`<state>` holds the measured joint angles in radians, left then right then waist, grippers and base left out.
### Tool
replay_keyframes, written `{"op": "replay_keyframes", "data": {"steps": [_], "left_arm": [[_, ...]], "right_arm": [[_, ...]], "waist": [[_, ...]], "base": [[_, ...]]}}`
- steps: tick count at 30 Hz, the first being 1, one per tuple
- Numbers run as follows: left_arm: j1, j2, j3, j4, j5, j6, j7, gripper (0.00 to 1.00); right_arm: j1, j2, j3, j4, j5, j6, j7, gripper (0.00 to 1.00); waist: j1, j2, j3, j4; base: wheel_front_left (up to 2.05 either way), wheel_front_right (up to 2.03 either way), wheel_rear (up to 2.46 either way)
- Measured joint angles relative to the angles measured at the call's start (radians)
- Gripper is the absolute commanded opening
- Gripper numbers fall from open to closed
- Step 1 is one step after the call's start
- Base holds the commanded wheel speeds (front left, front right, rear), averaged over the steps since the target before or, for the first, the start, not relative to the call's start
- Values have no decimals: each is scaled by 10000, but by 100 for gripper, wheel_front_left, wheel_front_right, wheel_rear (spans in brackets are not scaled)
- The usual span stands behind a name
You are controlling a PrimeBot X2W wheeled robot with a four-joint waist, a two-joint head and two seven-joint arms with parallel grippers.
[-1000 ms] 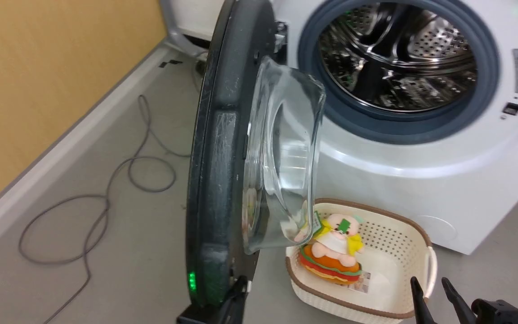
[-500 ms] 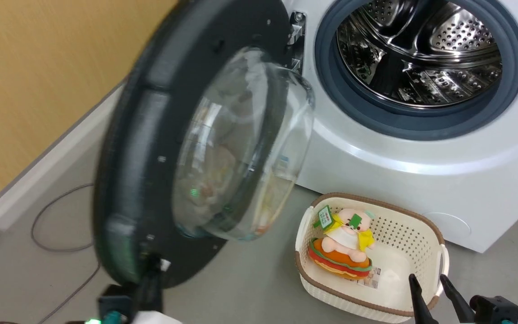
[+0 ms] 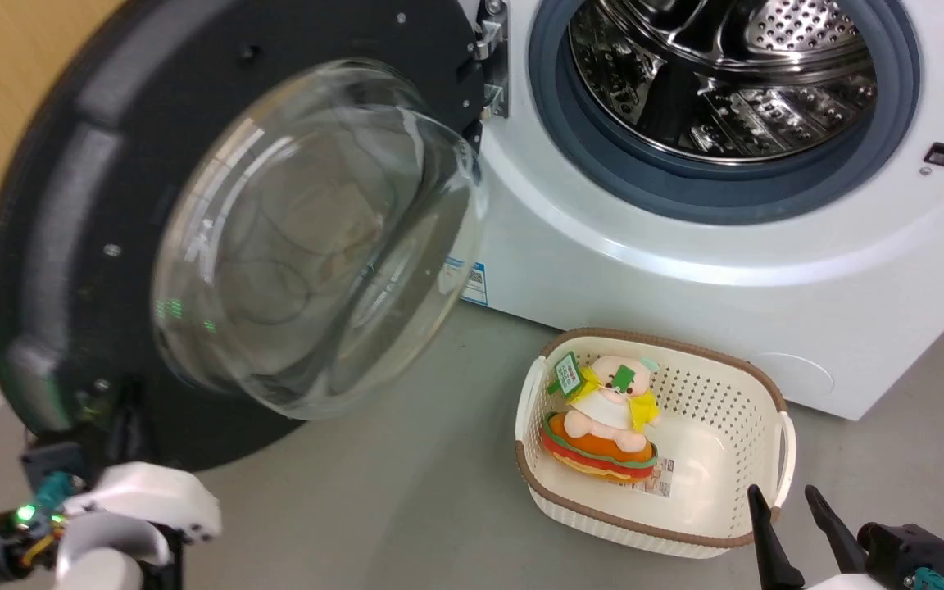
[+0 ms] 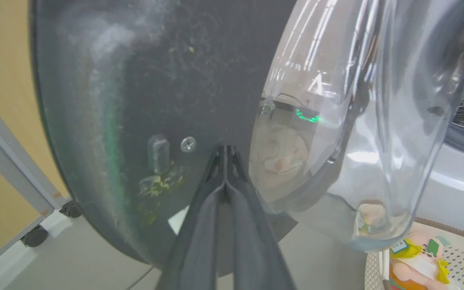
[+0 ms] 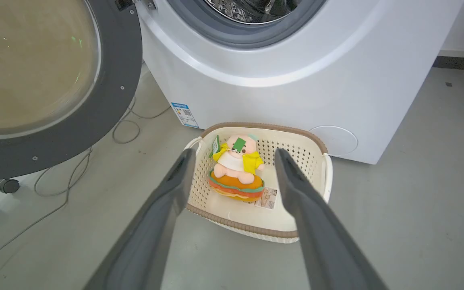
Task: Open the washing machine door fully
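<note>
**Door swung wide, left of the drum**

The washing machine [image 3: 685, 270] stood with its drum bare. The washing machine door [image 3: 54, 205] hung out to the left on its hinge. The left gripper [image 4: 224, 151], fingers pinched together and empty, touched the door's black face. The right gripper [image 5: 235, 153] gaped, empty, over a basket [image 3: 734, 410] holding a plush toy [image 3: 603, 410].

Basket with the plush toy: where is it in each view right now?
Head view: basket lower right, on the floor before the washing machine.
Left wrist view: bottom right corner.
Right wrist view: centre, framed by the right claw.
Shared landmark: the washing machine door, left of the basket in all three.
</note>
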<state>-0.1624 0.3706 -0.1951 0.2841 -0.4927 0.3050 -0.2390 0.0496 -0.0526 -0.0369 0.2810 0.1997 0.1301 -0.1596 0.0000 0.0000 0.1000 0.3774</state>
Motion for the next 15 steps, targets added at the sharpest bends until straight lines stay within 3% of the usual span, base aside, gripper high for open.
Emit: {"op": "replay_keyframes", "data": {"steps": [8,15], "left_arm": [[-1301,267,853,2023,-113,-725,-173,0],[-1886,236,1457,2784,364,-1072,-174,0]], "right_arm": [[-85,0,-61,-21,-127,0,82,100],[-263,0,-17,-27,-169,0,84,100]], "waist": [[0,0,186,-210],[0,0,221,-428]], "base": [[0,0,0],[0,0,0]]}}
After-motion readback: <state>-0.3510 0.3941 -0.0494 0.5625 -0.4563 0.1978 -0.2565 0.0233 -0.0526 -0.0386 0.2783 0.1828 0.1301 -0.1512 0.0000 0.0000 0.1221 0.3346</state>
